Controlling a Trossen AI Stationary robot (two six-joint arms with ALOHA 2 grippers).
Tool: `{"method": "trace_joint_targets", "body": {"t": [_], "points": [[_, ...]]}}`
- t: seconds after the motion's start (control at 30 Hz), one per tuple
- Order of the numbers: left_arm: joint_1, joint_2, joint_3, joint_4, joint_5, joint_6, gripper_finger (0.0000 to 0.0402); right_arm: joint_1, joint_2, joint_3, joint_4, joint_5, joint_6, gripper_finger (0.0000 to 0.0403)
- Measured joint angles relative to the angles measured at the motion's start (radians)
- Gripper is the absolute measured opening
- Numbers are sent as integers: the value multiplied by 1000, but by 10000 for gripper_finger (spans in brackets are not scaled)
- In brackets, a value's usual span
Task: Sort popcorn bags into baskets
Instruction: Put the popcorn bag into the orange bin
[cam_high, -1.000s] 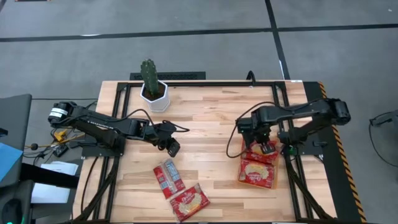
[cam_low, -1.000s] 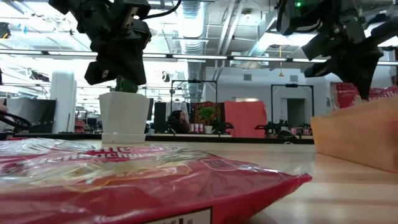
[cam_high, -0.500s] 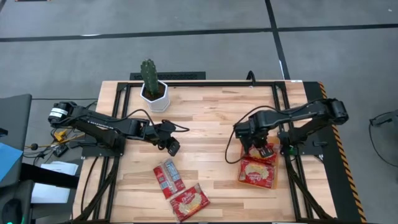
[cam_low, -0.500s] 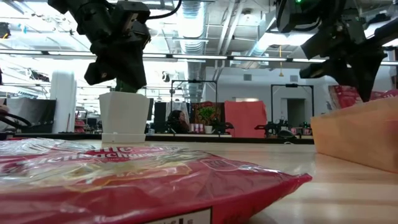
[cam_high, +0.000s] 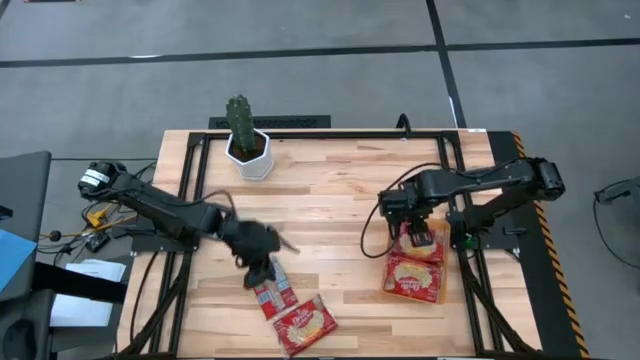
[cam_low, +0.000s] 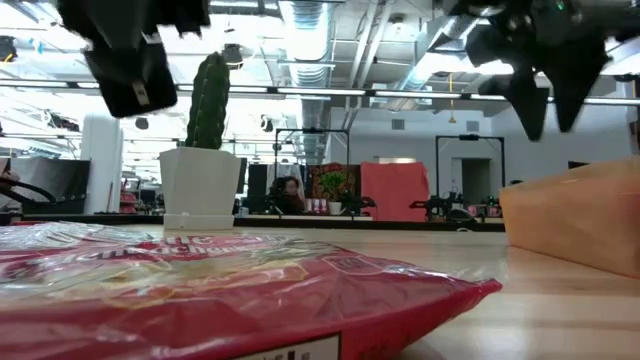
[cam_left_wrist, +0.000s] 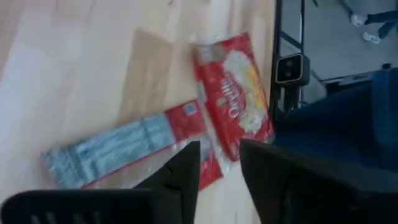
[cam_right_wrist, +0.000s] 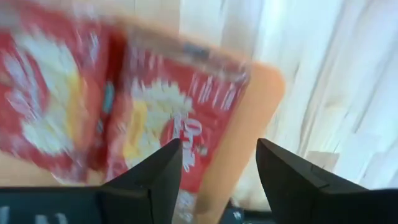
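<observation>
Two popcorn bags lie flat on the table near its front edge: one showing its blue-grey back (cam_high: 272, 290) (cam_left_wrist: 118, 149), and a red one (cam_high: 303, 325) (cam_left_wrist: 233, 93) beside it. My left gripper (cam_high: 262, 270) (cam_left_wrist: 217, 155) hovers slanted over the blue-grey bag's far end, open a little, with nothing between its fingers. The orange basket (cam_high: 387, 285) (cam_right_wrist: 261, 106) at the right holds red bags (cam_high: 415, 278) (cam_right_wrist: 168, 118). Above its far end my right gripper (cam_high: 418, 228) (cam_right_wrist: 217, 155) points down, half open and holding nothing.
A cactus in a white pot (cam_high: 247, 150) stands at the far left of the table. Black frame rails (cam_high: 190, 200) run along both table sides. Bare wood lies between the two arms. In the low view the nearest red bag (cam_low: 200, 290) fills the foreground.
My left gripper has swung from mid-table toward the near edge and now hangs over the blue-grey bag, its wrist turned. My right gripper has opened over the basket and risen a little; the red bag it held has dropped flat into the basket.
</observation>
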Motion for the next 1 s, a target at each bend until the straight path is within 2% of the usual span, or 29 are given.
{"method": "trace_joint_targets", "body": {"t": [0.2,0.33,0.4,0.5,0.63,0.83,1.0], "points": [[-291,61,0,84,-294,-5,14,52,-76,42,103,0,171,210],[-434,169,0,234,-508,-28,2,97,-111,42,203,6,269,193],[-464,235,1,330,-564,-30,1,117,-114,42,241,7,308,184],[-469,340,23,393,-581,-30,0,146,-114,42,278,8,340,170],[-460,474,65,404,-552,1,0,178,-96,41,316,25,375,154],[-435,595,165,404,-541,74,0,217,-84,41,352,59,395,132],[-385,648,184,333,-528,-49,0,234,-78,41,383,110,458,120]]}}
